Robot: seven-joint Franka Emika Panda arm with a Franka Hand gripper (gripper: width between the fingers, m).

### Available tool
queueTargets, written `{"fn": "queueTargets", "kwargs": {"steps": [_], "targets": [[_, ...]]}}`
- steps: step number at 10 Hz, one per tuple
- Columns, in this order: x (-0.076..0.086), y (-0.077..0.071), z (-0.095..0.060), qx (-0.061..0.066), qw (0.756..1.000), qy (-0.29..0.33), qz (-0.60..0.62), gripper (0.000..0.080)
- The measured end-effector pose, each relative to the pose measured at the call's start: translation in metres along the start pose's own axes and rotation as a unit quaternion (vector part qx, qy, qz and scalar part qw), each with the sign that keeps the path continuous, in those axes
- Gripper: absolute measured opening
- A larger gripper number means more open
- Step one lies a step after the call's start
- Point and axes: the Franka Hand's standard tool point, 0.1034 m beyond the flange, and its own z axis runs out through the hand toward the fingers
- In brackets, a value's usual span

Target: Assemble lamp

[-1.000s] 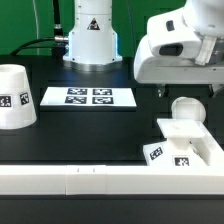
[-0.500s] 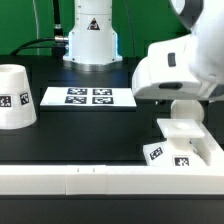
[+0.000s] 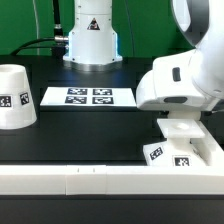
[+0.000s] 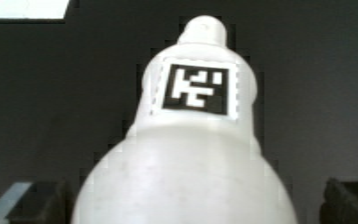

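The white bulb fills the wrist view, with a black-and-white tag on its neck. It stands between my gripper's two dark fingers, which sit a little apart from its sides, so the gripper is open. In the exterior view my gripper is low behind the square lamp base at the exterior view's right and hides the bulb. The tapered shade stands on the table at the exterior view's left, far from the gripper.
The marker board lies flat at the back middle. A long white rail runs along the front edge, touching the lamp base. The arm's own pedestal stands behind the marker board.
My gripper has come down behind the lamp base and now covers the bulb, which showed below it a second ago. The shade and the base have not moved.
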Motion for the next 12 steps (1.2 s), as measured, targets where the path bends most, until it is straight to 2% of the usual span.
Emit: {"fn": "queueTargets", "kwargs": {"steps": [5, 6, 8, 12], "targets": [[0.002, 0.003, 0.01, 0.0, 1.0, -0.005, 0.022, 0.0699], [0.003, 0.004, 0.012, 0.004, 0.999, -0.008, 0.034, 0.0574], [0.003, 0.005, 0.012, 0.014, 0.999, -0.01, 0.048, 0.0573], [0.004, 0.005, 0.007, 0.011, 0.999, -0.002, 0.031, 0.0573]]}}
